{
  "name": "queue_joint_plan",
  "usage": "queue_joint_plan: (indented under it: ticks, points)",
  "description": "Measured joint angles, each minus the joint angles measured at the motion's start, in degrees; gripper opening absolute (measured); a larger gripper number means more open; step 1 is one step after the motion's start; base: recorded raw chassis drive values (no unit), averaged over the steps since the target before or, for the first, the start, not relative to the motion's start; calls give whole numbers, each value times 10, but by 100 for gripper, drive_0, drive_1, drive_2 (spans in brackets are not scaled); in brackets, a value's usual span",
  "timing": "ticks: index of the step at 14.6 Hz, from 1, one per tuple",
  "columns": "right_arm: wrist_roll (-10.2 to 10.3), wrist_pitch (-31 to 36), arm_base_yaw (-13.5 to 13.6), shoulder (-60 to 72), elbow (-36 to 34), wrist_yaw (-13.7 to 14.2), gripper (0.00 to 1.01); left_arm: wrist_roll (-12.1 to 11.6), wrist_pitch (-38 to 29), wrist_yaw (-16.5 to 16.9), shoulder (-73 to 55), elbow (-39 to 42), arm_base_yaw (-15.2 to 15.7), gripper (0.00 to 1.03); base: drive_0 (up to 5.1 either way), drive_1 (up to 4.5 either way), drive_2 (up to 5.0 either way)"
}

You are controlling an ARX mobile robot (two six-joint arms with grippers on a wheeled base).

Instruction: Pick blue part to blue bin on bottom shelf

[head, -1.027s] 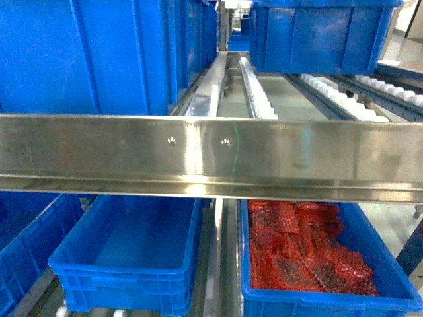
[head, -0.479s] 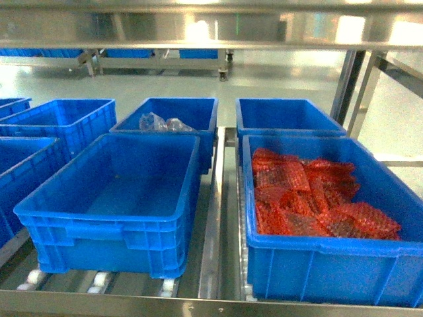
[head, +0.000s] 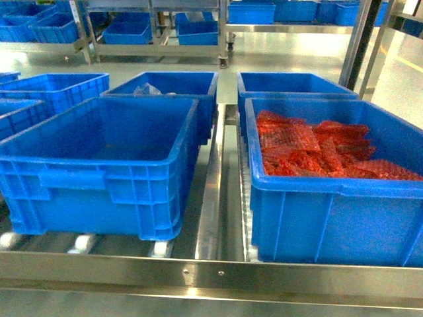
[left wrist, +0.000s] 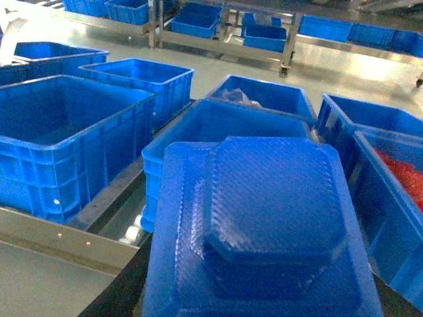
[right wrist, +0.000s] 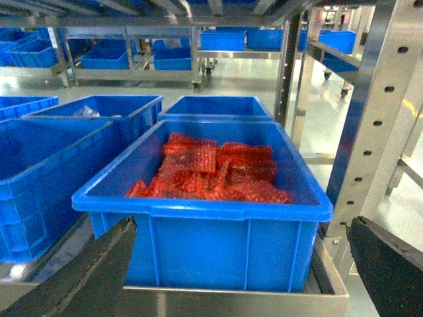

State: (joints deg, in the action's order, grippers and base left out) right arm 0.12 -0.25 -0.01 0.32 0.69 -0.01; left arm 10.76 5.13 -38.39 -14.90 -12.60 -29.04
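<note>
The blue part (left wrist: 271,218), a moulded square tray with a raised octagonal middle, fills the lower left wrist view. My left gripper (left wrist: 261,294) is shut on it, with its fingers hidden under it. Just beyond the part stands an empty blue bin (left wrist: 172,152), also at the front left in the head view (head: 99,191). It rests on the bottom shelf, behind the steel front lip (head: 211,274). My right gripper (right wrist: 239,224) is open and holds nothing, in front of the blue bin of red parts (right wrist: 218,244). Neither gripper shows in the head view.
A steel divider rail (head: 213,198) separates the empty bin from the bin of red mesh parts (head: 330,198). Two more blue bins (head: 165,86) stand behind them, one holding clear plastic. Further bins (left wrist: 59,132) sit to the left. A perforated steel upright (right wrist: 377,119) stands at the right.
The head view has dropped from the upper shelf's steel lip to the bottom shelf. The bins now appear closer and more side-on.
</note>
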Motion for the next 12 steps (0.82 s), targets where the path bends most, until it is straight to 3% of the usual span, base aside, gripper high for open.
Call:
queue_joint_plan:
  ticks: [12]
  points:
    - [0, -1, 0, 0, 0, 0, 98, 0, 1, 0, 0, 1, 0, 43, 0, 0, 0]
